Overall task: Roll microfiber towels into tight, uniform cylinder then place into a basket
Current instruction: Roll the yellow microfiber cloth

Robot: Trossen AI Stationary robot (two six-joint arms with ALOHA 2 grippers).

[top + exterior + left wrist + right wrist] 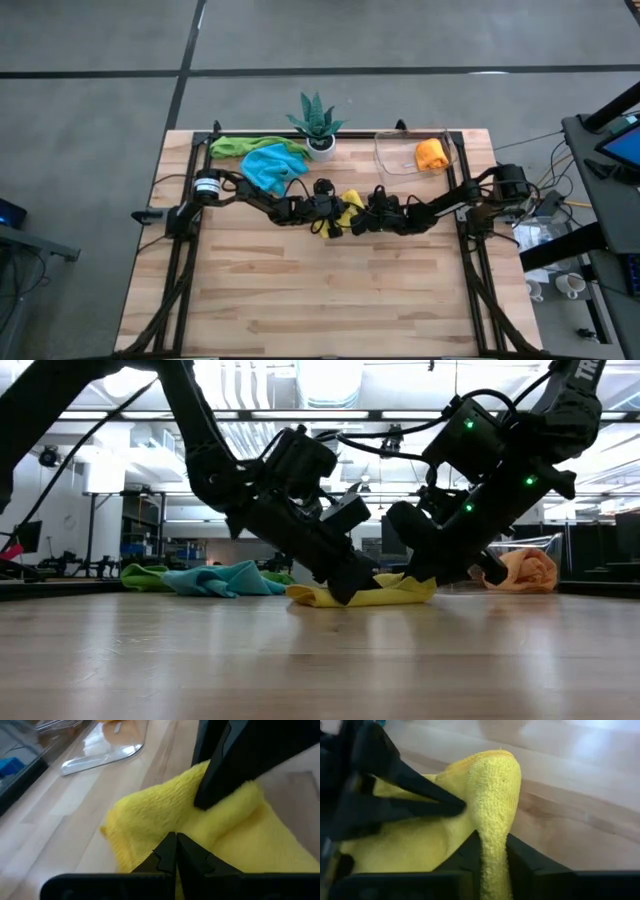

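A yellow microfiber towel lies bunched at the table's middle, its underside on the wood. My left gripper comes from the left, shut, with its tips on the towel. My right gripper comes from the right and is closing on a raised fold of the same towel. A light blue towel and a green one lie at the far left. An orange towel sits in the clear basket at the far right. My left gripper presses its shut fingertips against the yellow towel's top, slanting down from the table's left. No cloth shows between the fingers. The towel stays on the table. My right gripper is closing on an upright fold of the yellow towel between its two fingers, slanting down from the table's right. The fold is doubled cloth, standing up as a ridge above the fingers. The rest of the towel lies on the table.
A spiky green plant in a white pot stands at the far edge between the blue towel and the basket. Bare wood stretches across the near half of the table. Black frame rails run along the table's sides.
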